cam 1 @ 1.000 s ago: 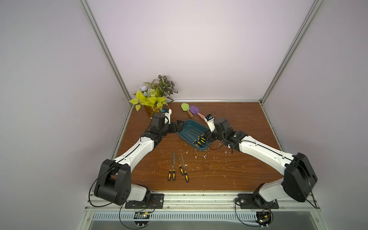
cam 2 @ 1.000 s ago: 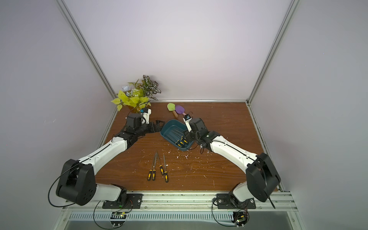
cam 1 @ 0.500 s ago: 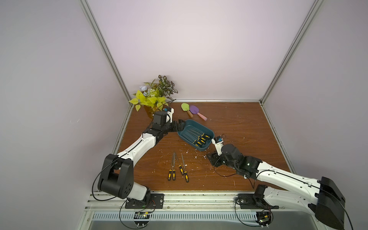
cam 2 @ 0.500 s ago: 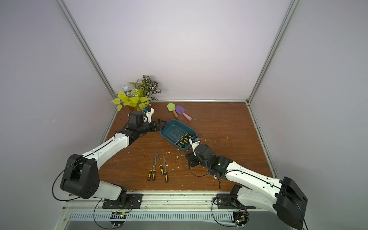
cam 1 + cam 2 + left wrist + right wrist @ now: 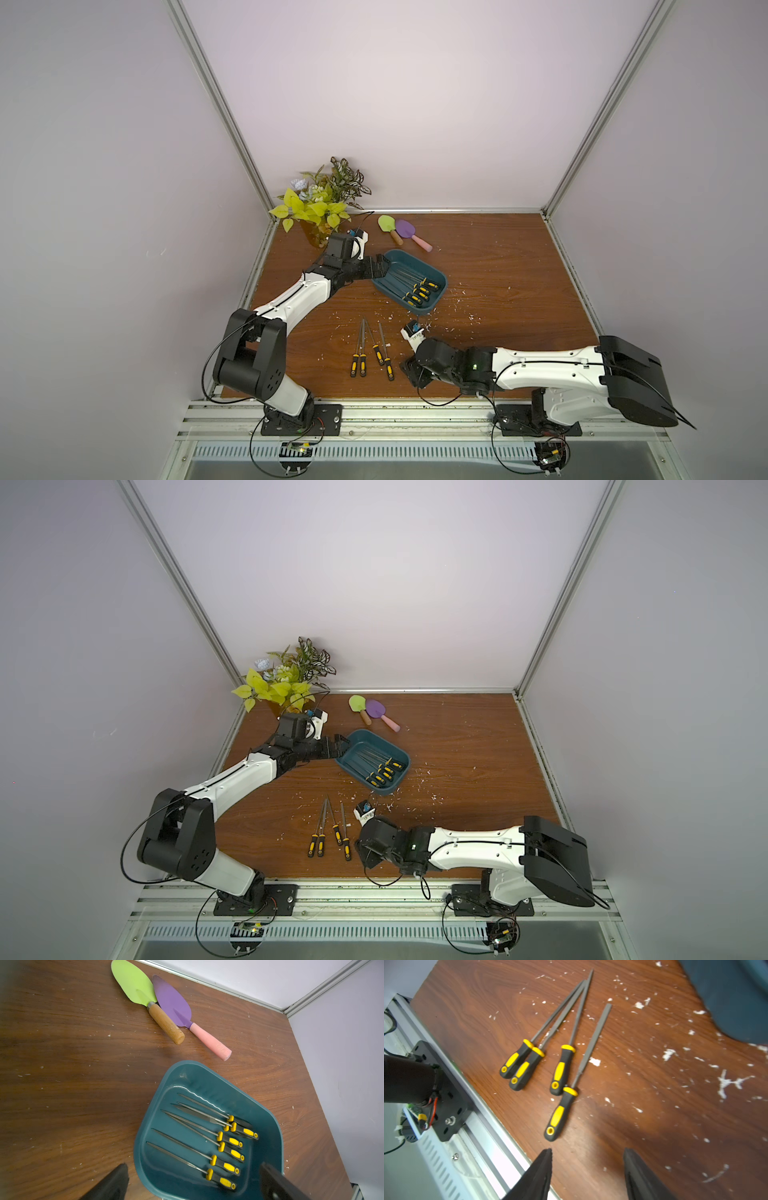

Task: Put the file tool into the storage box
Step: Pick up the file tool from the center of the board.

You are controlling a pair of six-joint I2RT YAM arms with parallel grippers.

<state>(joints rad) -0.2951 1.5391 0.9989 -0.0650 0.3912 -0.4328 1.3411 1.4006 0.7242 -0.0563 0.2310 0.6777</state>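
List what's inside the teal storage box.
At least six files with black-and-yellow handles lie side by side in the storage box. A finger of the left tool hides one corner.

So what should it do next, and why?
Probably lower the right arm's jaws onto the handle of the nearest file and close on it. The jaws stand open and empty just short of it. It is one of four lying on the table, while seven others already lie in the storage box.
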